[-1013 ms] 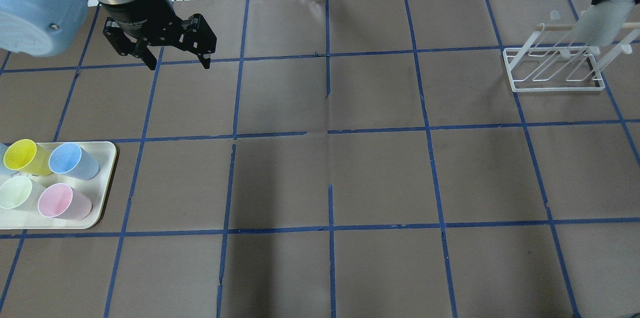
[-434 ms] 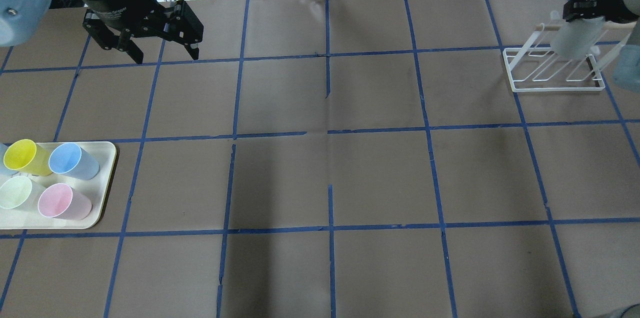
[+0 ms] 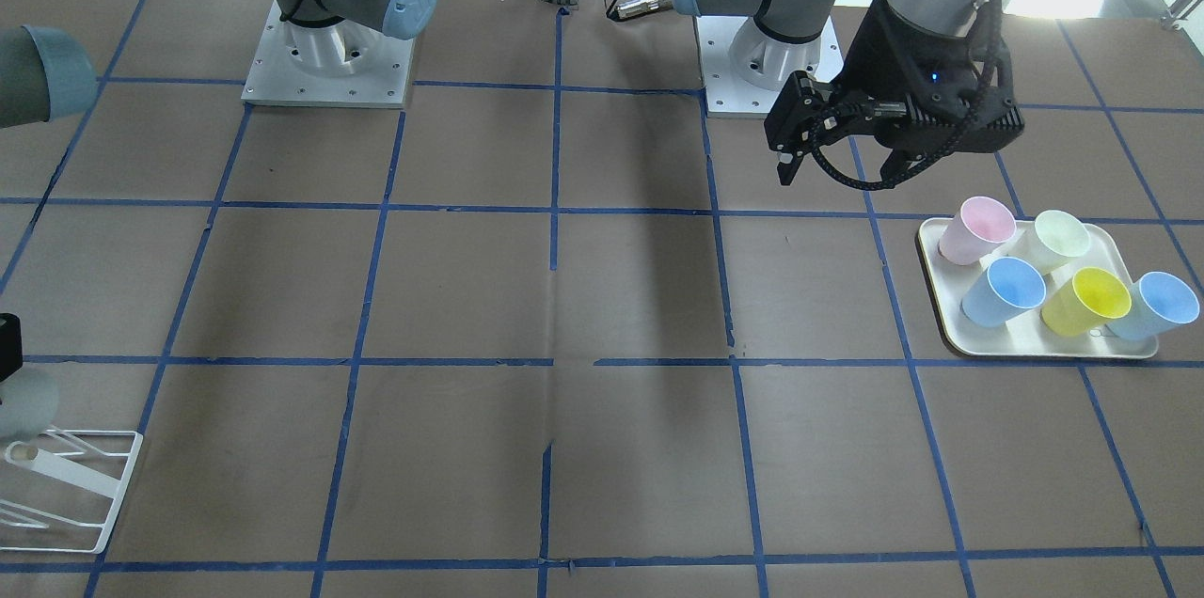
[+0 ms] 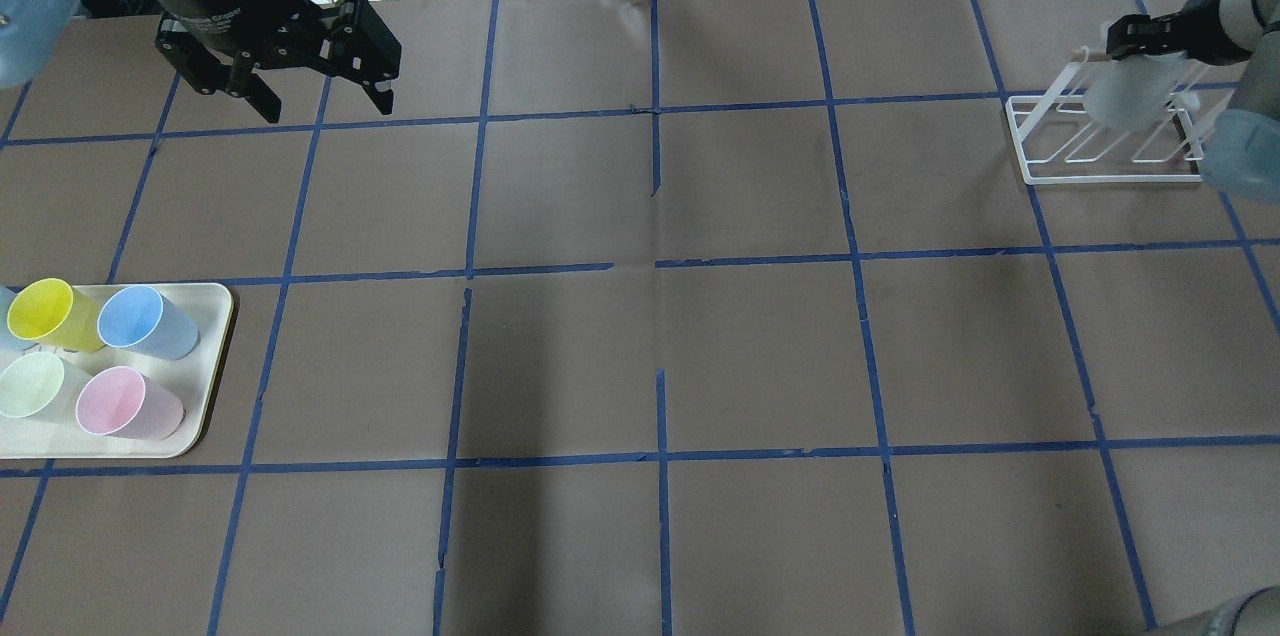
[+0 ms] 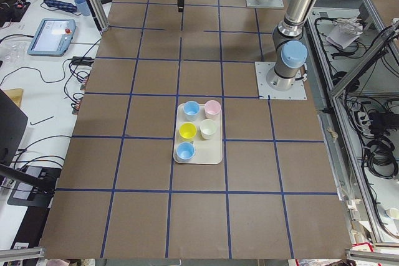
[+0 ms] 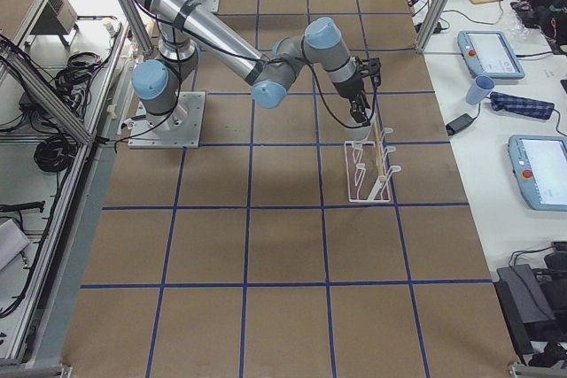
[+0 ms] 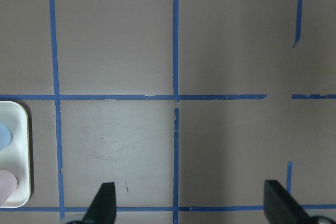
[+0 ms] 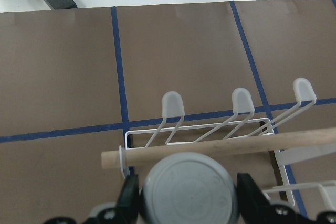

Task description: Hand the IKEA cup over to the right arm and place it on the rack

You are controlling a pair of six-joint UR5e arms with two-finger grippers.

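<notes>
The IKEA cup is a light-grey tumbler held in my right gripper, which is shut on it. The cup hangs over the near-left end of the white wire rack. In the right wrist view the cup's closed base faces the camera between the fingers, just in front of the rack's wooden rod. I cannot tell whether the cup touches a rod. My left gripper is open and empty, high over the far left of the table; its fingers stand wide apart.
A cream tray at the left edge holds yellow, blue, pale green and pink cups; it also shows in the front view. Cables and a power brick lie beyond the table's far edge. Blue tape lines grid the brown table.
My right gripper has moved left and down with the cup. My left gripper has risen a little.
</notes>
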